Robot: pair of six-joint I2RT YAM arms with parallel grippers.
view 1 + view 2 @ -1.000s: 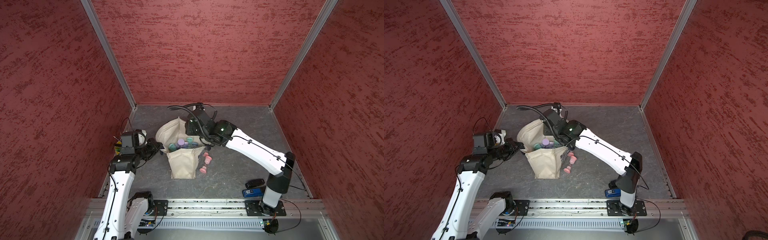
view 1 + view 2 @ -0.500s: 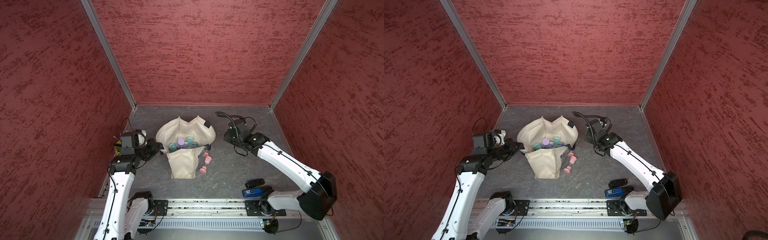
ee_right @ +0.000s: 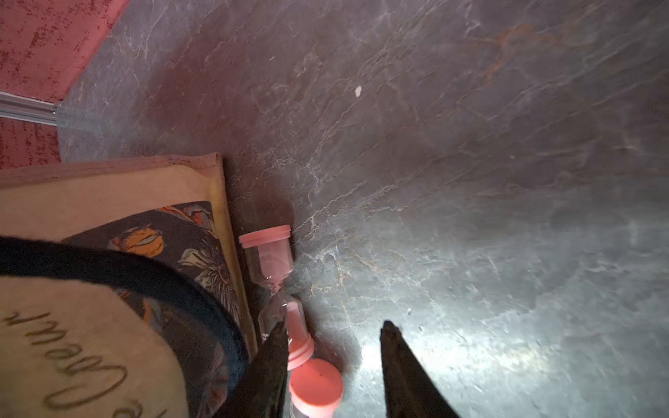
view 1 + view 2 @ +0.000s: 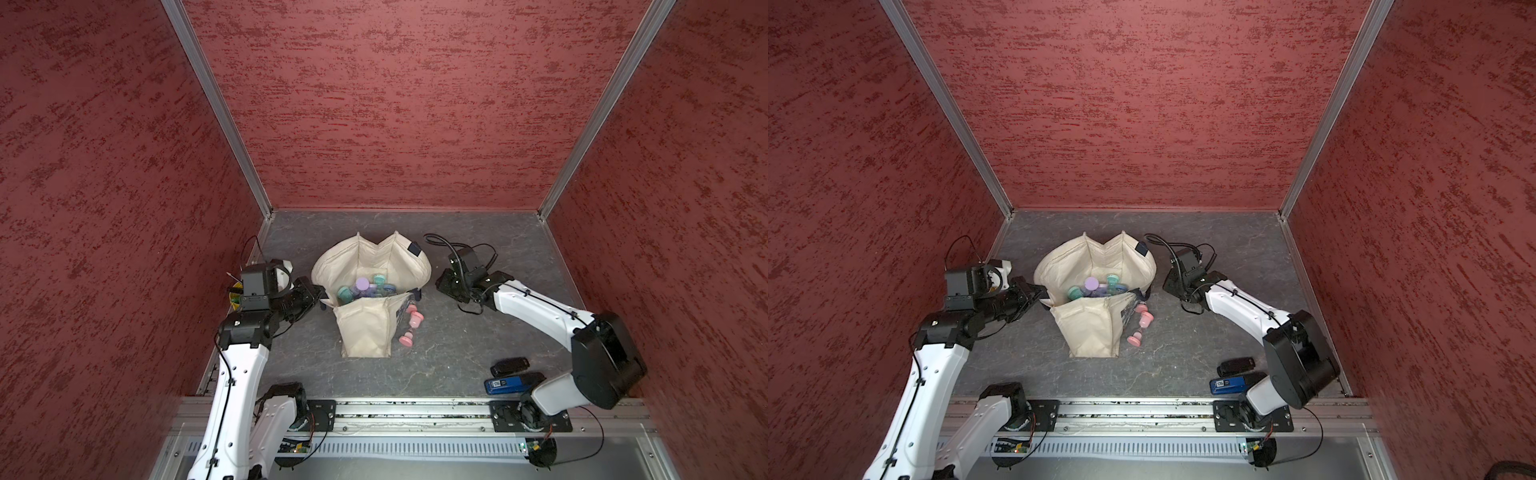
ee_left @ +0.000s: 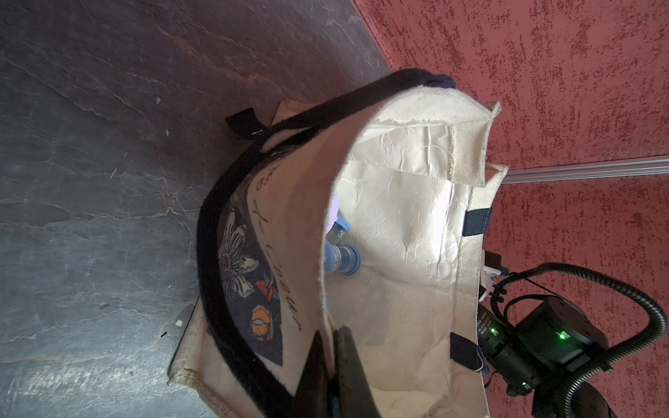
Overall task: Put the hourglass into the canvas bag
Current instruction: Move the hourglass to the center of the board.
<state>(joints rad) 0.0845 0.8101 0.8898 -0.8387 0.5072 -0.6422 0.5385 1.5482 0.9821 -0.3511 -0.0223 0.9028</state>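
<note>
The left gripper (image 5: 331,331) has its two dark fingers (image 5: 351,369) clenched on the rim of the large cream canvas bag with navy strap handles (image 4: 365,332), on the left arm's side. The cloth is pinched flat between them and the bag's mouth gapes wide. The right gripper (image 3: 333,324) has its fingers (image 3: 398,372) parted, with only bare floor in the gap; it grasps nothing. In the right wrist view one finger overlaps a bulb of a pink-capped clear hourglass (image 3: 269,264), and contact cannot be confirmed. In both top views this gripper hangs beside the bag's rim on the right arm's side, apart from the cloth. The hourglass lies on its side on the grey stone-patterned floor (image 4: 457,340), outside the bag and just beside its flower-printed side. A second pink-capped hourglass (image 3: 315,385) sits right against it. Teal, purple and blue hourglasses (image 4: 363,287) lie inside the bag. The floor is open from the bag to the back wall and on the right arm's side. A black device (image 4: 509,366) and a blue device (image 4: 505,385) lie well apart from the bag.
</note>
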